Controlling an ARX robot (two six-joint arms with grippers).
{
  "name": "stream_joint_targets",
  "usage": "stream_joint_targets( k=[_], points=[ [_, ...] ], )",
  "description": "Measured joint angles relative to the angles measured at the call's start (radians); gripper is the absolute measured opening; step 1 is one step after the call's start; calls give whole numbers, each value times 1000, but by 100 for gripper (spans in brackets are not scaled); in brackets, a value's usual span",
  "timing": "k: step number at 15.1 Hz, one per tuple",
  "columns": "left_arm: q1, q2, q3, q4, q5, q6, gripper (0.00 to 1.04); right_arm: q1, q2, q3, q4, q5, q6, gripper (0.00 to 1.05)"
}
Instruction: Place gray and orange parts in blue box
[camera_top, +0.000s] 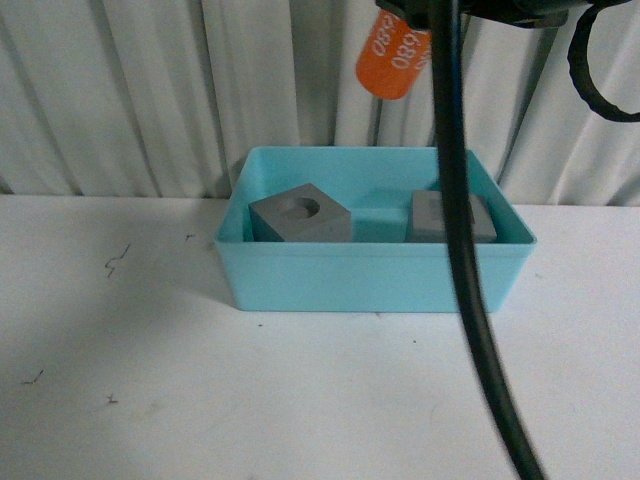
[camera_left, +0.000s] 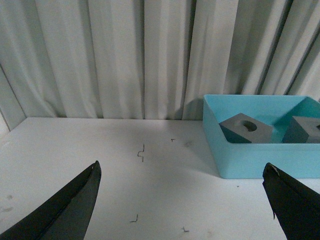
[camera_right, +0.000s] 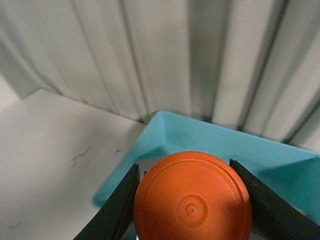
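**Orange cylinder held high over blue tub**

My right gripper (camera_right: 192, 200) pinches the orange "4680" cylinder (camera_top: 393, 55) above the light turquoise plastic tub (camera_top: 375, 275), where both matte gray cubes (camera_top: 300, 216) already sit. My left gripper (camera_left: 182, 200) hangs spread wide over the white table (camera_top: 120, 380).

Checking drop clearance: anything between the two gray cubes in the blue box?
Nothing. In the front view, only bare box floor separates the round-recess cube from the square cube inside the blue box.
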Motion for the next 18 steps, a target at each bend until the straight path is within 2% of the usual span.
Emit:
stream_joint_targets(
  k=[3, 7, 11, 18],
  points=[
    [0, 0, 0, 0, 0, 0, 98, -43, 197, 60, -42, 54, 42, 48],
    [0, 0, 0, 0, 0, 0, 98, -12, 292, 164, -65, 104, 86, 48],
    [0, 0, 0, 0, 0, 0, 98, 2, 379, 180, -109, 144, 119, 48],
    [0, 0, 0, 0, 0, 0, 98, 27, 489, 278, -154, 180, 147, 48]
  ],
)
